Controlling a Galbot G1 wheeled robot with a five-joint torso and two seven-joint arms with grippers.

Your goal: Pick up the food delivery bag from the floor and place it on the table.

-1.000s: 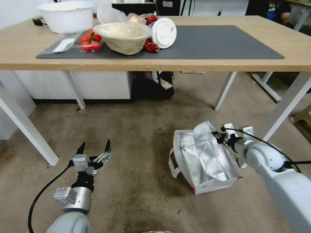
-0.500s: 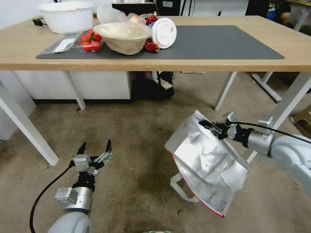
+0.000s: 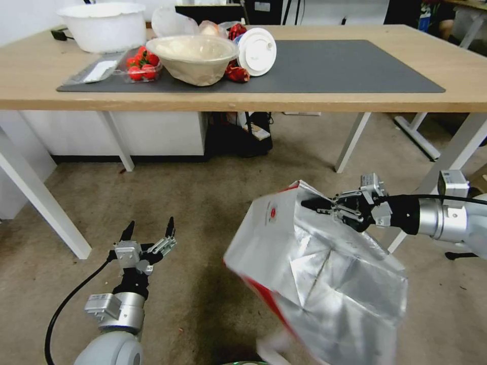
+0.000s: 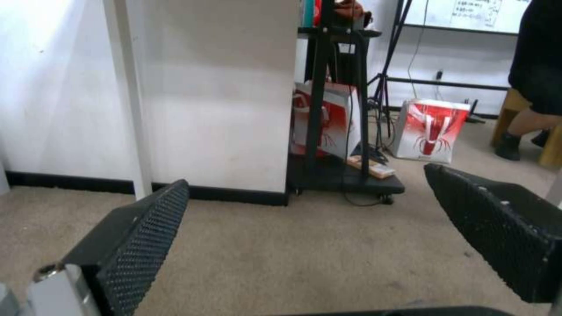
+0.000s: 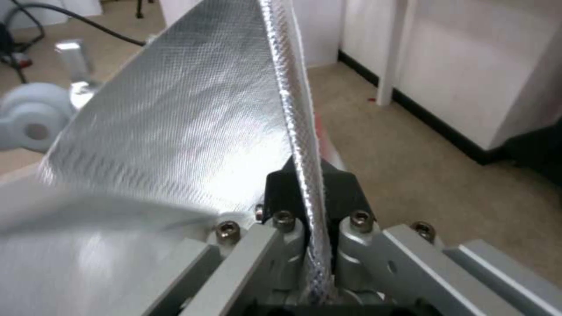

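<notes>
The food delivery bag (image 3: 314, 274) hangs tilted above the carpet at the right, its silver foil lining facing me, a red round logo on its white face. My right gripper (image 3: 317, 205) is shut on the bag's top rim; in the right wrist view the foil edge (image 5: 296, 114) runs between the closed black fingers (image 5: 340, 188). My left gripper (image 3: 148, 229) hovers low at the left, open and holding nothing, its two black pads (image 4: 146, 237) wide apart. The table (image 3: 304, 101) with its dark grey mat (image 3: 345, 66) stands ahead, above the bag.
On the table's left part stand a white tub (image 3: 104, 25), a beige bowl (image 3: 194, 57), a box of small tomatoes and a white lid (image 3: 257, 50). White table legs (image 3: 350, 142) rise behind the bag. Other red-and-white bags (image 4: 430, 127) sit beyond a black stand (image 4: 345, 175).
My right gripper has lifted the bag off the carpet and swung it up toward me; the bag now hangs bigger and more tilted. The left arm has stayed put.
</notes>
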